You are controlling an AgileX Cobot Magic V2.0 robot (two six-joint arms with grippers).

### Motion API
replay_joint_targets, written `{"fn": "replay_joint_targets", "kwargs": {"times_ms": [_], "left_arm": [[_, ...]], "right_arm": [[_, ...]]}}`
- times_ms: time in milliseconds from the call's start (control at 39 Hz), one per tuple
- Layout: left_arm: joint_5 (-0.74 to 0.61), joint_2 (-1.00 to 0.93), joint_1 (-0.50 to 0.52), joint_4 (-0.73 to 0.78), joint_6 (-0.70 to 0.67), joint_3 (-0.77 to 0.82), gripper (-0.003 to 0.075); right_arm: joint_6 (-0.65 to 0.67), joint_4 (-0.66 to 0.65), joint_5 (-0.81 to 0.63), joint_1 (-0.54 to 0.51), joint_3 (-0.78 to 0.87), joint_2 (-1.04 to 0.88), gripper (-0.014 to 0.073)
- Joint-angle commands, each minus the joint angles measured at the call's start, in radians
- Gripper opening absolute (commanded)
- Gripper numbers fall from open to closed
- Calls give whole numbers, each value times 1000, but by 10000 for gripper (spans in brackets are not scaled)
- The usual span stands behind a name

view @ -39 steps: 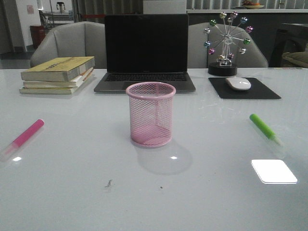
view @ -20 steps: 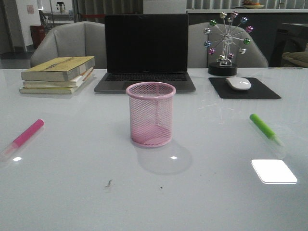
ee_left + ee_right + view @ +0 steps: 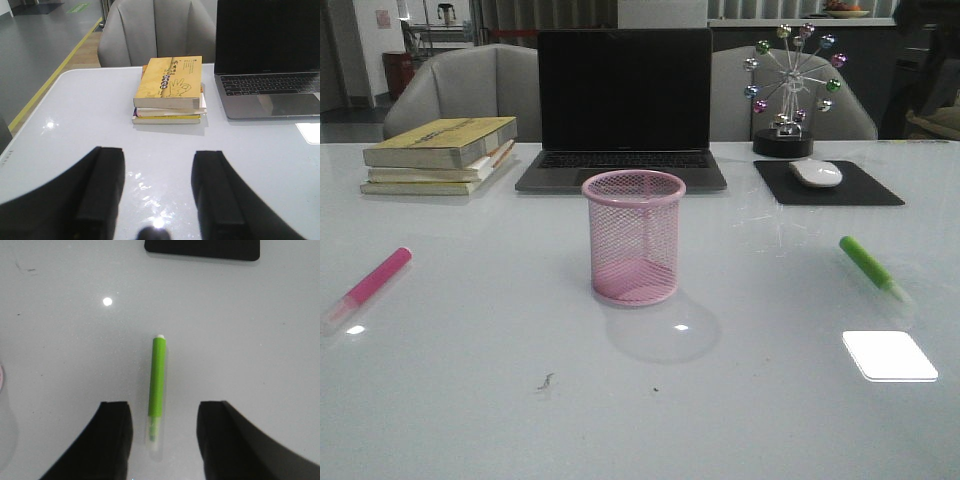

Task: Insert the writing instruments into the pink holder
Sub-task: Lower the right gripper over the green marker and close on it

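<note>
- The right gripper is spread wide, its 2 dark fingers straddling the whitish cap end of the lime green highlighter marker, poised above it and pinching nothing.
- The left gripper is likewise spread and empty, hanging over bare bench; the pink marker does not show in its wrist view.
- Only a dark blur of the right arm appears in the front view, at the top right edge, so both seem held back on the near side of the white glossy bench, wrists tilted to look down and forward.
- The green marker lies flat on the right of the bench, its cap end nearest the robot, well apart from the holder.
- The bright pink highlighter marker lies flat on the left, also well apart from it.
- Both look light, stiff and smooth plastic. They may roll or slip on the glossy top, so I would grip across the coloured barrel near its middle, not the translucent cap.
- The round pink wire-mesh holder stands upright between them, empty; it looks light and could tip if knocked.
- Behind it sit a black open laptop, a stack of yellow books and a white mouse on a black pad.
</note>
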Motion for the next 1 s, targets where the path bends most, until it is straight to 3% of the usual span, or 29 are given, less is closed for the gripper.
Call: {"fn": "replay_joint_targets", "kwargs": {"times_ms": [0,410,974], "left_arm": [[-82,-6,-2,-8,-9,-37,356],[-82,-6,-2,-8,-9,-37,273],[-82,-6,-2,-8,-9,-37,133]], "right_arm": [[-3,-15,39,-3,-151,80,427],[-18,-25,275,-3,-456,448,427],[-19,-25,288,-3,-474,604,427]]}}
